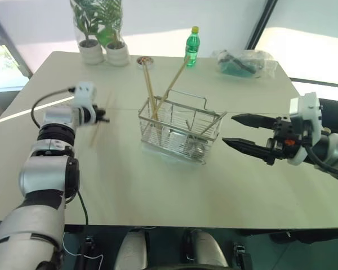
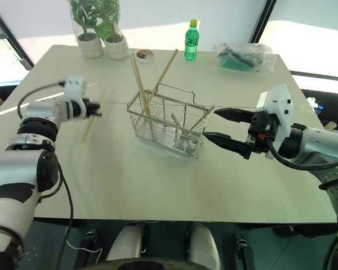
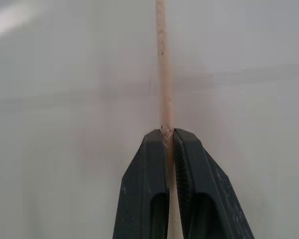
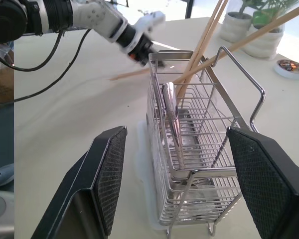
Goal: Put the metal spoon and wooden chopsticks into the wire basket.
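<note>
The wire basket (image 1: pixel 158 132) stands mid-table. Several wooden chopsticks (image 1: pixel 149 90) lean upright in it, and the metal spoon (image 4: pixel 172 114) rests inside against the wires. To the basket's left, my left gripper (image 1: pixel 104 119) is shut on one more wooden chopstick (image 3: pixel 162 64), held above the table with its lower end slanting down towards me (image 2: pixel 90 128). In the left wrist view the stick runs straight out from between the closed fingers (image 3: pixel 149 189). My right gripper (image 1: pixel 228 129) hovers open just right of the basket, pointing at it, with nothing between its fingers.
At the far edge of the table stand two potted plants (image 1: pixel 98 34), a small round dish (image 1: pixel 145 60), a green bottle (image 1: pixel 191 48) and a clear plastic bag (image 1: pixel 245 62). Bare tabletop lies in front of the basket and around both arms.
</note>
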